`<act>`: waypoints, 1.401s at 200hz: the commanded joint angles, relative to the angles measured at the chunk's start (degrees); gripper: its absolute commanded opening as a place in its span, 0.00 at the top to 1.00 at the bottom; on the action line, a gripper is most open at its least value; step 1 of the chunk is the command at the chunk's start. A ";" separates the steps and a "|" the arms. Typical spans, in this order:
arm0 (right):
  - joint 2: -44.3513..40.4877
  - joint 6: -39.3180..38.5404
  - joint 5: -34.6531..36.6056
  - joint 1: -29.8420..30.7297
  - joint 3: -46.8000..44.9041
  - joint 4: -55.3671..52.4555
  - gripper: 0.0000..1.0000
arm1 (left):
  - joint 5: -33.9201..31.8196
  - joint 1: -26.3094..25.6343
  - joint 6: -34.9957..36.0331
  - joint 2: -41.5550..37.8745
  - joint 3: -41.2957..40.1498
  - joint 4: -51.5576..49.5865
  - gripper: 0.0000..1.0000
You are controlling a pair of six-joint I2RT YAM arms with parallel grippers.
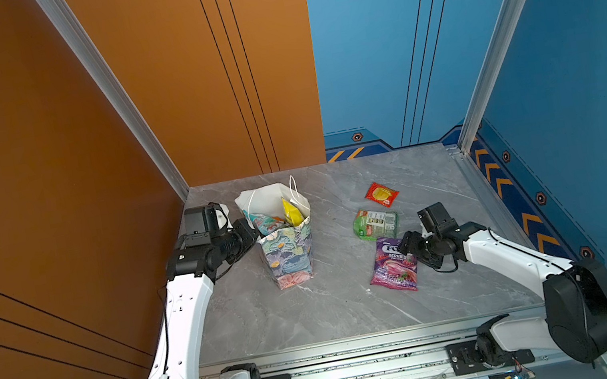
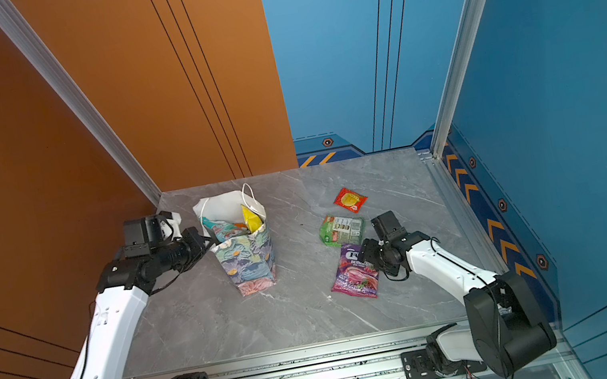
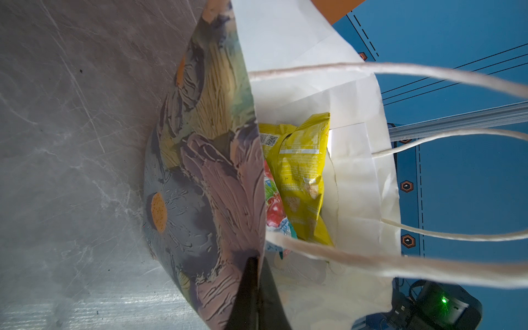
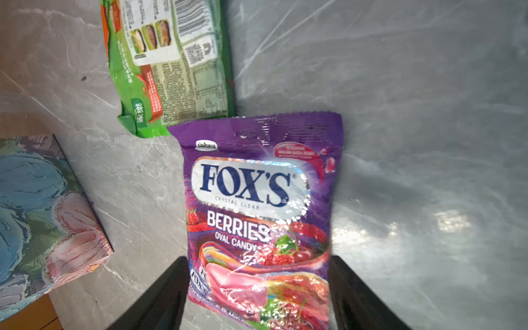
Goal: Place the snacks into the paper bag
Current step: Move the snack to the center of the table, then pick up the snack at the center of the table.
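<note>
The step in hand looks to be the pick-up of the next snack. The right pincer (image 4: 258, 263) is released, its jaws spread to either side of the glossy purple plastic "FOX'S Berries" packet (image 4: 258, 185). That packet lies flat on the grey marbled table (image 1: 315, 315).

The left pincer (image 1: 249, 229) is clenched on the rim of the small upright flower-printed paper bag (image 1: 289, 252), holding its mouth open.

Next, I judge, the right jaws must close on the purple packet, lift it clear and carry it across to the paper bag, which stands well apart.

There is one bag, and three packets are out on the table:
- the purple packet;
- a flat green packet (image 1: 375, 224) touching its top seam;
- a smaller red packet (image 1: 381, 194) just beyond.

Inside the bag at least two show, a yellow packet (image 3: 300, 171) and a teal packet (image 1: 265, 222). Any others there are hidden.
</note>
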 commanded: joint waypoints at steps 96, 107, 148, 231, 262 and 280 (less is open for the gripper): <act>3.41 2.30 -9.36 -3.22 -11.22 14.70 0.29 | 1.40 0.33 -0.09 -0.25 -0.25 0.20 1.00; 3.61 3.02 -9.50 -3.23 -12.00 16.43 0.30 | 1.32 0.34 -0.15 -0.25 -0.22 0.21 1.00; 5.63 5.01 -9.64 -3.28 -13.93 21.59 0.43 | 1.33 0.27 -0.25 -0.25 -0.20 0.20 1.00; -0.90 5.20 -7.40 -2.90 -11.87 20.63 1.00 | 1.42 0.44 -0.29 -0.52 -0.49 0.23 1.00; -6.52 3.33 -6.42 -2.44 -7.07 15.24 1.00 | 1.53 0.43 -0.18 -0.25 -0.30 0.17 1.00; -8.38 3.15 -6.52 -1.66 -3.41 13.07 1.00 | 1.52 0.40 -0.23 -0.25 -0.35 0.15 1.00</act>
